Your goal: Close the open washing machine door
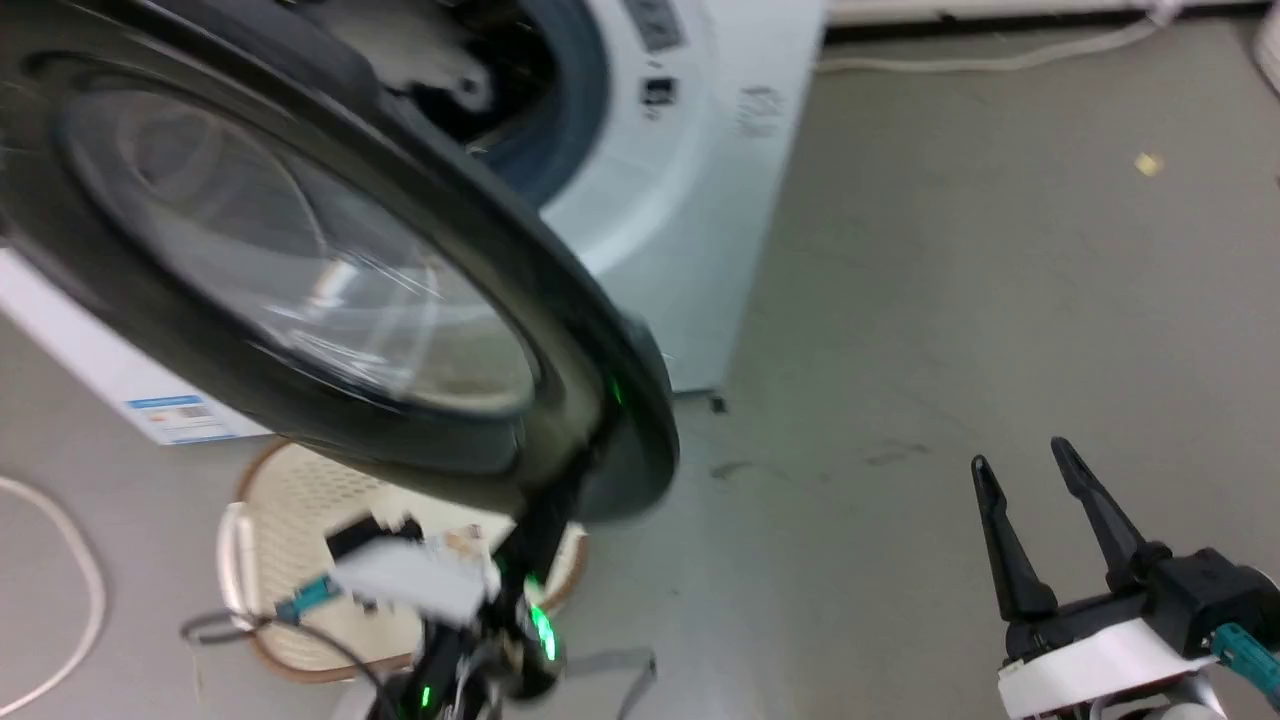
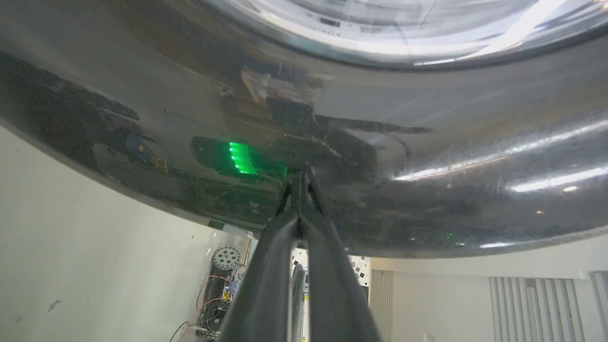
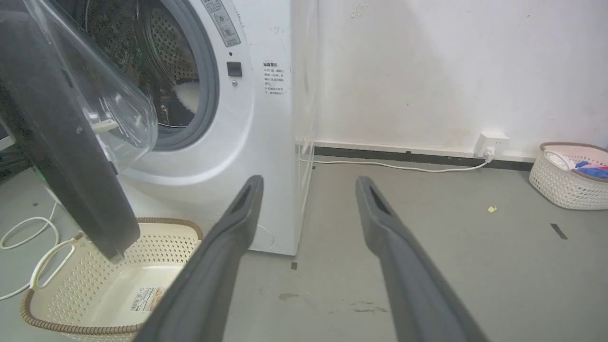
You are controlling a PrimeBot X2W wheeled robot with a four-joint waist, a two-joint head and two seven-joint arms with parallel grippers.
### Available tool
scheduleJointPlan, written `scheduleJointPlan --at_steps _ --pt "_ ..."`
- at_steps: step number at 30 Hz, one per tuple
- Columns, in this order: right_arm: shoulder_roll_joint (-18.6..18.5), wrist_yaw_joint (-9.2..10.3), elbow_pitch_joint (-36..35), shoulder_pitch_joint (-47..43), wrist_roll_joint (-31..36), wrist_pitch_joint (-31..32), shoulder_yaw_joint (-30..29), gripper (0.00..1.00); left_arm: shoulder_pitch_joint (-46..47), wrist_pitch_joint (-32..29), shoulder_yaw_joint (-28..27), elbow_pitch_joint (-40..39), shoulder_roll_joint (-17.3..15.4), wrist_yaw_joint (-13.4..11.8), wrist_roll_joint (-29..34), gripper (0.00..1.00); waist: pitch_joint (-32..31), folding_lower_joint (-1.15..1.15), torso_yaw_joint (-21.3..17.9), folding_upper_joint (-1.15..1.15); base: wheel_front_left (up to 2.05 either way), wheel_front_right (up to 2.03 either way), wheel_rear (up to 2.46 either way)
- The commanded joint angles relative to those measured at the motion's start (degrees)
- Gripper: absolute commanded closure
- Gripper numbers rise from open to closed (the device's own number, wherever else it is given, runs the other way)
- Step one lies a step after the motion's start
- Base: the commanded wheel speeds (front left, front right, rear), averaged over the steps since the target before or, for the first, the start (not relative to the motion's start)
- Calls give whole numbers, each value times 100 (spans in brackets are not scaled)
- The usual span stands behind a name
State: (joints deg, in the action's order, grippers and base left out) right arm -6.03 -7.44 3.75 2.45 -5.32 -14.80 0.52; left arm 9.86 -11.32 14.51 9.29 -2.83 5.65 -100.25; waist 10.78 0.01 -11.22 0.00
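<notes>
The washing machine door (image 1: 330,290), round with a black rim and a bulging clear glass window, stands swung out from the white machine (image 1: 690,200). My left gripper (image 2: 299,176) is shut, its tips pressed against the door's glossy black outer rim (image 2: 332,142); in the head view its dark fingers (image 1: 535,530) rise to the door's lower edge. The right wrist view shows the door (image 3: 61,142) edge-on at the left, with the drum opening (image 3: 156,71) behind it. My right gripper (image 1: 1020,462) hangs open over the floor at the lower right, holding nothing.
A cream laundry basket (image 1: 270,520) sits on the floor under the door, also seen as the basket (image 3: 95,280) before the machine. A white cable (image 1: 60,590) loops at the left. Another basket (image 3: 570,175) with clothes stands by the far wall, near a socket (image 3: 491,142).
</notes>
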Motion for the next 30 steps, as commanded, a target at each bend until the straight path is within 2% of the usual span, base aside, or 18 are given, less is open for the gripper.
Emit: scheduleJointPlan --at_steps 1,3,4,5,8,10,14,17,22,23,24,25,26,27,30 --pt "18 -5 -7 108 -46 -19 18 0 335 304 54 175 -5 58 -54 100 278 -1 -346 0 0 0 0" --pt "30 -5 -6 124 -57 -19 26 0 532 510 104 311 -5 74 -74 100 308 -1 -389 0 0 0 0" --pt "57 -5 -4 155 -78 -19 65 0 923 930 192 616 -5 95 -124 100 364 -1 -470 0 0 0 0" --pt "57 -5 -4 155 -78 -19 65 0 923 930 192 616 -5 95 -124 100 364 -1 -470 0 0 0 0" --pt "107 -5 43 197 -89 -19 150 0 1740 1623 470 1191 -5 158 -241 100 392 -1 -553 0 0 0 0" --pt "129 -5 78 203 -85 -19 148 0 1961 1911 555 1410 -5 176 -240 100 343 -1 -527 0 0 0 0" --pt "135 -5 87 178 -79 -19 113 0 1927 1992 626 1312 -5 180 -166 100 246 -1 -418 0 0 0 0" --pt "108 -5 84 113 -73 -19 76 0 1652 2012 688 1145 -45 181 114 100 99 -1 -224 0 0 0 0" --pt "15 -5 51 -98 -101 -19 108 0 939 2131 909 608 -398 182 817 100 -270 -1 222 0 0 0 0" --pt "-4 -5 26 -154 -102 -19 110 0 790 2174 958 457 -471 182 945 90 -336 -1 341 0 0 0 0" --pt "-25 -5 1 -207 -100 -19 122 0 646 2224 991 300 -560 182 1071 68 -402 -1 449 0 0 0 0" --pt "-51 -5 -19 -258 -101 -19 124 0 517 2282 1041 160 -679 183 1258 51 -474 -1 570 0 0 0 0" --pt "-78 -5 -39 -304 -103 -19 141 0 395 2364 1082 52 -826 183 1506 8 -534 -1 674 0 0 0 0" --pt "-104 -5 -61 -352 -109 -19 136 0 298 2457 1101 -14 -971 183 1816 0 -596 -1 803 0 0 0 0" --pt "-155 -5 -119 -474 -125 -19 135 0 99 2619 892 28 -1330 139 3266 0 -758 -1 1131 0 0 0 0"
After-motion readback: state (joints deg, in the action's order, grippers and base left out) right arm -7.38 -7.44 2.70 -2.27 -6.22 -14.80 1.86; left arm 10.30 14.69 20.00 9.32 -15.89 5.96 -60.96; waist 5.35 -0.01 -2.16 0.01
